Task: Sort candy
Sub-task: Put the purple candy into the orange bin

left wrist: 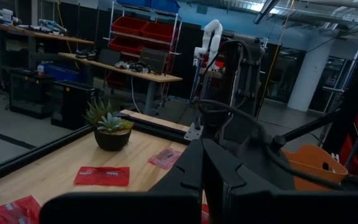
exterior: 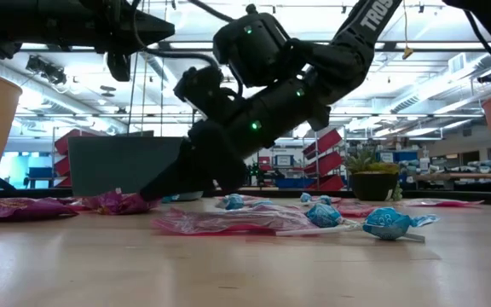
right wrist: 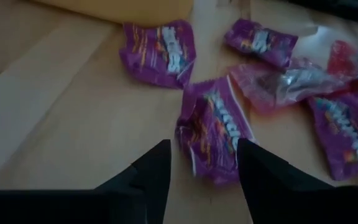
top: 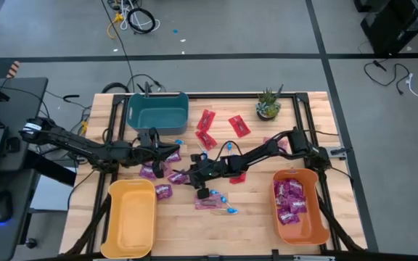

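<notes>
Right gripper (right wrist: 199, 163) — fingers spread, holding nothing — hangs directly over a purple candy packet (right wrist: 215, 129), its length running between them.

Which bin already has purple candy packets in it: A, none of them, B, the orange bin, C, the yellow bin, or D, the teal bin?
B: in the high view the orange bin on the table's right side holds a pile of purple packets, while the yellow bin and the teal bin show no packets inside.
</notes>
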